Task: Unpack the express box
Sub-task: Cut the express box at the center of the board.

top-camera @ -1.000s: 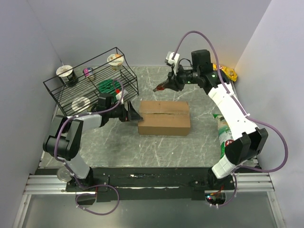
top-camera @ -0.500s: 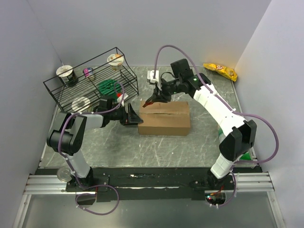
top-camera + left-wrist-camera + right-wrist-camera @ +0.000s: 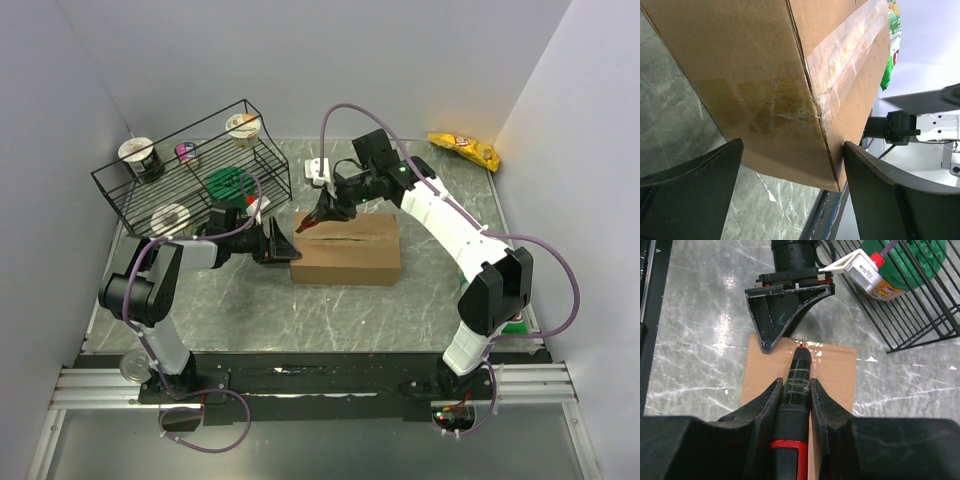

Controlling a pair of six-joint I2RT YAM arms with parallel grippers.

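Right gripper [image 3: 796, 386] is clamped on a slim black-and-red cutting tool [image 3: 800, 365]; its tip sits at the left end of the taped seam [image 3: 350, 238] on the plain brown cardboard express box [image 3: 345, 262], in the middle of the grey marbled table [image 3: 240, 300]. The seam follows the long axis of the box, away to the right. Left gripper [image 3: 280, 243], jaws apart, straddles that left end.

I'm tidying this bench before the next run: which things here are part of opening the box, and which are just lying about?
In the job: express box, its clear tape, pen-shaped tool clamped in the right gripper, left gripper open at the box's end.
Lying about: wire rack, cups in it, yellow snack bag, green packet.
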